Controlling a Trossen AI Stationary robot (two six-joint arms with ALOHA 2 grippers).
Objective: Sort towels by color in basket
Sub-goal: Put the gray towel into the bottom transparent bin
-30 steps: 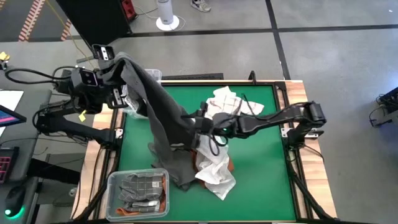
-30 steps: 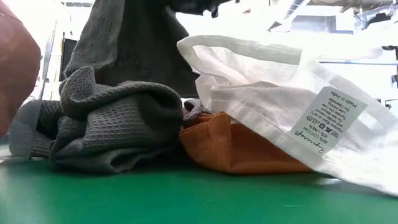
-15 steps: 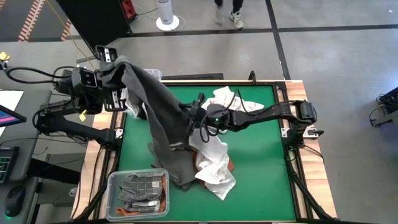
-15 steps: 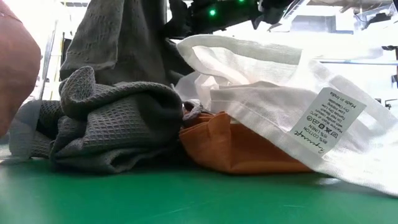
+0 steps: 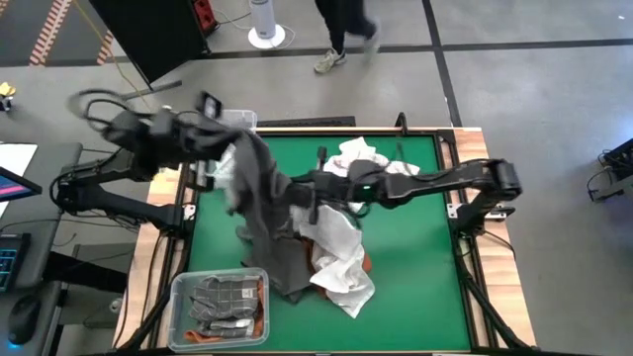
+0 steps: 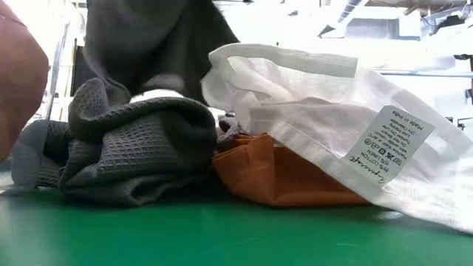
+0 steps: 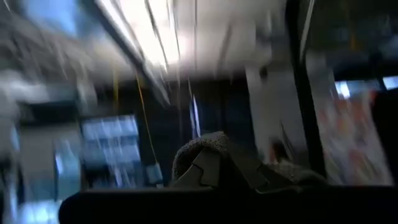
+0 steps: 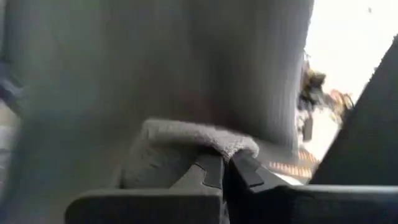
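Green table (image 5: 415,287) carries heaped towels (image 5: 341,262).

We see a robotics lab or workshop: a green-topped counter (image 5: 415,287) in a wooden frame stands on a bare grey concrete floor (image 5: 534,94) crossed by dark lines. A person (image 5: 341,30) walks past beyond it, and cables (image 5: 99,99), a keyboard (image 5: 8,262) and hazard-striped tape (image 5: 49,30) lie at the left. In the low view we see ceiling ducting (image 6: 347,11).
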